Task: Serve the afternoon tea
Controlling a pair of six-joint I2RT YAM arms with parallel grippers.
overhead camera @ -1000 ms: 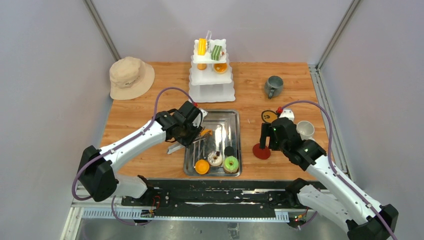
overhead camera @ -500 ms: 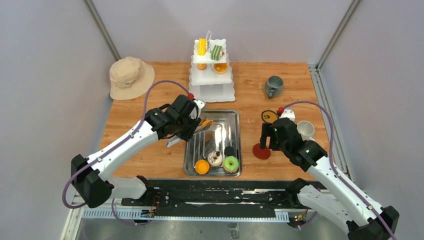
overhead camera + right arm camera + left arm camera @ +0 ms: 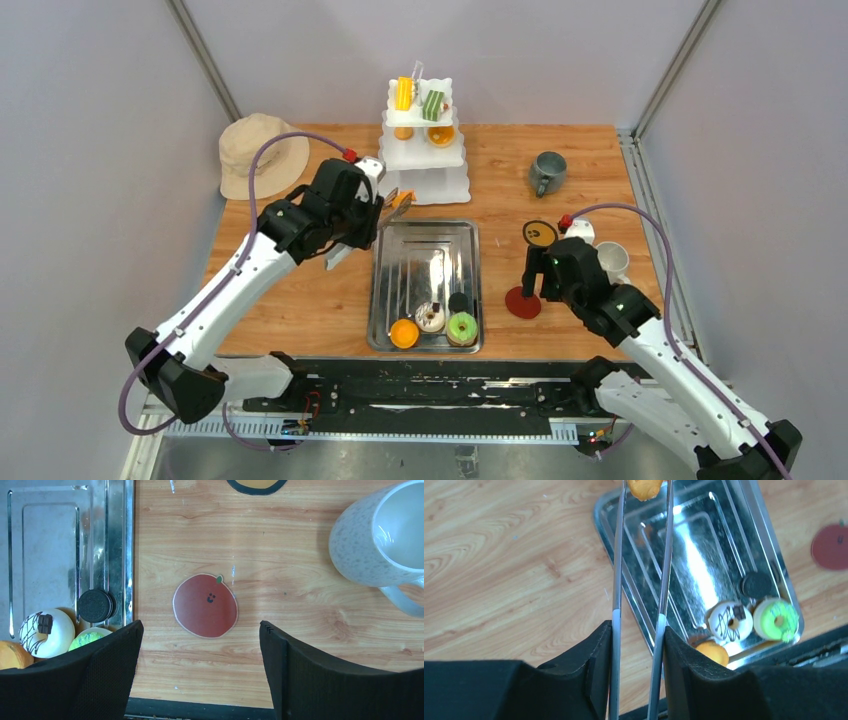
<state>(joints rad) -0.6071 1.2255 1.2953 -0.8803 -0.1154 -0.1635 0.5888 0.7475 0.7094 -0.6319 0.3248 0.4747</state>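
Tongs [image 3: 617, 580] nearly closed, pinching orange pastry [image 3: 644, 487]

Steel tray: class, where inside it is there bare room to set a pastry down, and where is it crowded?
The far half of the steel tray, toward the tiered stand, is bare metal. Its near end is crowded: orange pastry, white donut, green donut and black cookie sit packed together.

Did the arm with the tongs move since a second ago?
Yes. The left gripper, shut on the tongs, went from over the steel tray's far end toward the white tiered stand.
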